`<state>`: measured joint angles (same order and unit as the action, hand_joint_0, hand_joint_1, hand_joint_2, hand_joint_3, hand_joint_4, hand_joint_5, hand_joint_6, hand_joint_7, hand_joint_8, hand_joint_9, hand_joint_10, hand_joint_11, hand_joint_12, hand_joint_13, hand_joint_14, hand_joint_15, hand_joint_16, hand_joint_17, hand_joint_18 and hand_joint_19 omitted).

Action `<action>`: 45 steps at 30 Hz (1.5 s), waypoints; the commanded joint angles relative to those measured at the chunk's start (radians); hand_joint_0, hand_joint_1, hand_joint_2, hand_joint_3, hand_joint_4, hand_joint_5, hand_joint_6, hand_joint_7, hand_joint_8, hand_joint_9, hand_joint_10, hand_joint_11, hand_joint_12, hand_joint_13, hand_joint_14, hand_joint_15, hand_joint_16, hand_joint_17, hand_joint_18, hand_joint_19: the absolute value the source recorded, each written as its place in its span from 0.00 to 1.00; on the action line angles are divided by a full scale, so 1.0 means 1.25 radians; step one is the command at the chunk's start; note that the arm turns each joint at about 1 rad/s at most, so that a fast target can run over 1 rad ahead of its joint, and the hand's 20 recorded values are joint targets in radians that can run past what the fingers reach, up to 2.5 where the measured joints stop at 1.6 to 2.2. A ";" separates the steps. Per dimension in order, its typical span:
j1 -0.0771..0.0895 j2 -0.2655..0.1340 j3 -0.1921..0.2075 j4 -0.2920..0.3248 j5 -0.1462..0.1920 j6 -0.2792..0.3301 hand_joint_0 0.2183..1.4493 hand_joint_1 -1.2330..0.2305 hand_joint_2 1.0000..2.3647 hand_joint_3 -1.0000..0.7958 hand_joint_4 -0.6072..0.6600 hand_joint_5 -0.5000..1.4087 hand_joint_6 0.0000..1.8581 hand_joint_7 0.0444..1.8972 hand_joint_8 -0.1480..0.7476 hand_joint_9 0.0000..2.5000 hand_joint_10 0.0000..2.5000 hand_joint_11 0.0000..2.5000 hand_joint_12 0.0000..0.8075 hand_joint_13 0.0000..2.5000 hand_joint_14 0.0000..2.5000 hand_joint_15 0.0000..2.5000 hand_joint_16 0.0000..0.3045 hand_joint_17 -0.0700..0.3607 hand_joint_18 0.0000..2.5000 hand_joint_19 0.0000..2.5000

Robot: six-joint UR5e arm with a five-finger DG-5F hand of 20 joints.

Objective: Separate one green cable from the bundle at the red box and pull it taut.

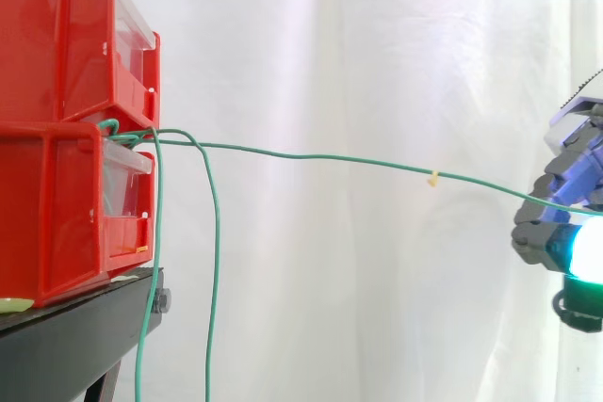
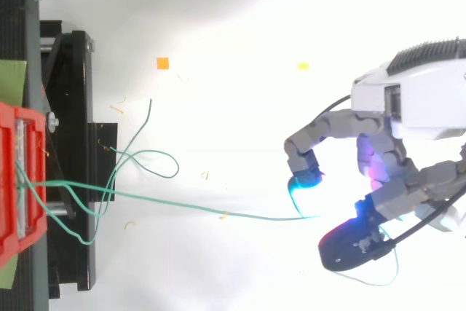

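Two red bins (image 1: 66, 129) are stacked on a black stand (image 1: 66, 327) at the left. A bundle of green cables comes out between them. One green cable (image 1: 311, 157) (image 2: 182, 207) runs from the bundle to the right in a nearly straight, slightly wavy line that slopes down towards the hand (image 1: 556, 223) (image 2: 386, 158). It carries a small yellow tag (image 1: 433, 178). The hand is at the right edge, with curled fingers pinching this cable between a cyan-glowing fingertip (image 2: 302, 186) and the thumb. The cable's tail (image 2: 389, 274) loops out behind the hand.
Two other green cables (image 1: 216, 261) hang down from the bundle beside the stand and lie in loose loops (image 2: 149, 158) seen from above. An orange square (image 2: 162, 63) and a yellow scrap (image 2: 303, 66) lie on the white floor. The white curtain is behind.
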<state>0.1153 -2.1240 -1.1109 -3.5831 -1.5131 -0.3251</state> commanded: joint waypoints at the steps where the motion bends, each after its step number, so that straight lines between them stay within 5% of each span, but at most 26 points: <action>1: 0.000 0.001 -0.010 0.042 -0.003 0.005 0.43 0.31 0.01 0.46 0.56 0.33 0.27 0.72 0.33 0.77 0.01 0.25 0.39 0.57 0.01 0.33 0.11 0.34 0.37 0.26; 16: -0.003 0.001 -0.010 0.000 -0.006 0.002 0.42 0.31 0.01 0.46 0.55 0.33 0.27 0.71 0.32 0.78 0.01 0.26 0.39 0.57 0.01 0.33 0.11 0.34 0.37 0.26; 33: -0.003 0.001 -0.011 0.232 -0.006 0.002 0.42 0.31 0.01 0.45 0.55 0.33 0.27 0.72 0.33 0.78 0.01 0.26 0.39 0.58 0.01 0.33 0.11 0.34 0.37 0.26; 45: -0.003 0.001 -0.011 0.249 -0.006 0.001 0.42 0.31 0.01 0.45 0.55 0.33 0.27 0.72 0.33 0.78 0.01 0.26 0.39 0.58 0.01 0.33 0.11 0.35 0.37 0.26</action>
<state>0.1119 -2.1234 -1.1244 -3.2729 -1.5192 -0.3229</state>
